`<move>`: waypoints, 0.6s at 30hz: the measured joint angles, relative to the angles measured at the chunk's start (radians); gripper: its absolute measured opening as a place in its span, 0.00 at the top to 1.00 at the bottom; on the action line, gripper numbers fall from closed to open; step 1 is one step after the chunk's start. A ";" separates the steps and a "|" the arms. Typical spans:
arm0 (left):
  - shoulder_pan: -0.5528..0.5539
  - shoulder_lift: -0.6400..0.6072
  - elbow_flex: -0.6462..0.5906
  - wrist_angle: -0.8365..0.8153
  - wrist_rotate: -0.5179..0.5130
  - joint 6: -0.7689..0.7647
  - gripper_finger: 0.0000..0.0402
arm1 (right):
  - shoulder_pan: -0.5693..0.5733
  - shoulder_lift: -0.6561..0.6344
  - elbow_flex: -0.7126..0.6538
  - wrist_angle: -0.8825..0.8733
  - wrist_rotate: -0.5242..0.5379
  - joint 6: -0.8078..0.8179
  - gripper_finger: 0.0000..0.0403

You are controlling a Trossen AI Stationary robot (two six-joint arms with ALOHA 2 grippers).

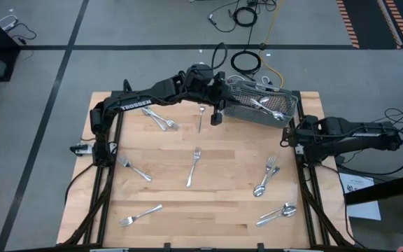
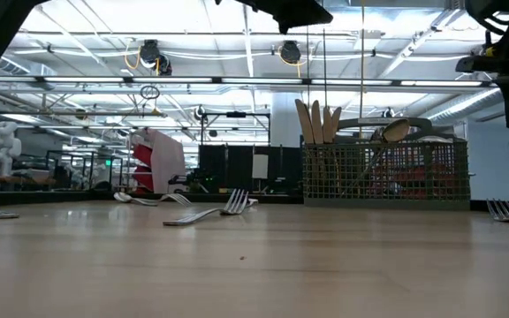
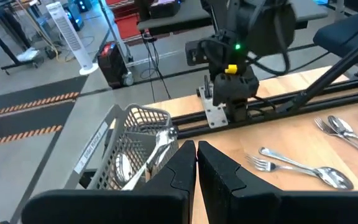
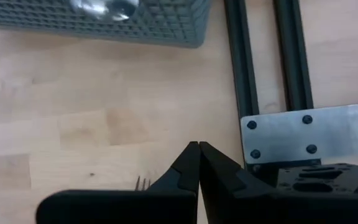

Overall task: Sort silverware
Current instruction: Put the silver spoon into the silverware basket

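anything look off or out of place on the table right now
The grey caddy sits skewed to the table's edges at the far right, with pieces lying across its top rather than in its slots. Forks and spoons lie scattered over the table.

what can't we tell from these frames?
- Caddy contents: overlapping silverware can't be counted or typed in the high view; the mesh blocks it in the low view.
- Left claw: shut, but the fingers hide whether a piece is pinched.
- Right claw: shut; only fork tines peek out beside it in the right wrist view, the rest is covered.
- Low view: both arms are cut off by the top edge.
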 joint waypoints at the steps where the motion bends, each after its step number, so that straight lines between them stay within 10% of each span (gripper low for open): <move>1: 0.000 -0.006 0.000 -0.004 0.000 0.002 0.93 | -0.007 0.000 0.000 -0.001 0.001 -0.001 1.00; 18: 0.054 -0.145 0.001 -0.017 -0.023 0.050 0.93 | -0.129 0.038 0.000 0.015 0.018 -0.029 1.00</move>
